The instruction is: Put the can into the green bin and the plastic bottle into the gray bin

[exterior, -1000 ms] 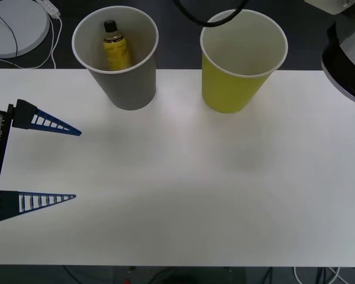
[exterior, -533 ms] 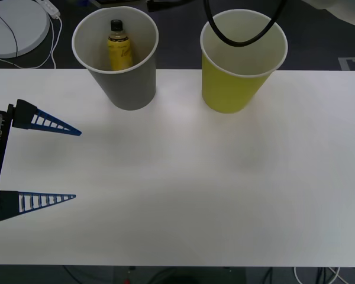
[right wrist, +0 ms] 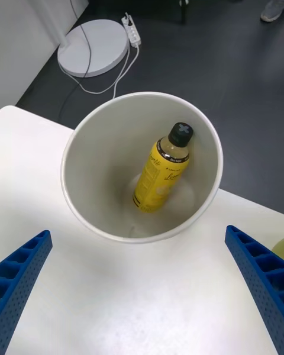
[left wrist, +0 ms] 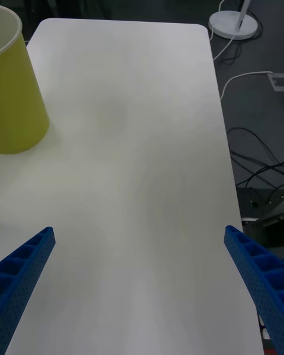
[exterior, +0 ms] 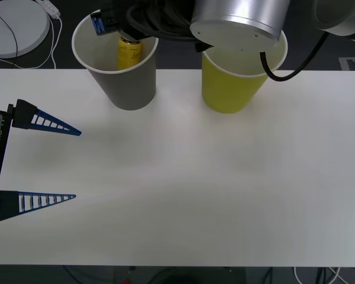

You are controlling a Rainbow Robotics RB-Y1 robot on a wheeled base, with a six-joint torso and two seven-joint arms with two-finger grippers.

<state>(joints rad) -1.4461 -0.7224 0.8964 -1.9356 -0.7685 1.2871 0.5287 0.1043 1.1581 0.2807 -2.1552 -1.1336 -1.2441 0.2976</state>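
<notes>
Bottle in the gray bin, right gripper spread wide above it.

The plastic bottle (right wrist: pixel 161 171) leans inside the gray bin (exterior: pixel 128 89), upper left of the front view; it looks light, smooth and slippery, best grasped mid-body. Left gripper (exterior: pixel 53 161) also wide, idle at left edge.

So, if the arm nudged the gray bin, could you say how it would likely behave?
The gray bin looks paper-thin, so probably light and easily slid. It is tall and narrows downward, so a high push may tip it. The plastic bottle leaning inside would likely shift.
</notes>
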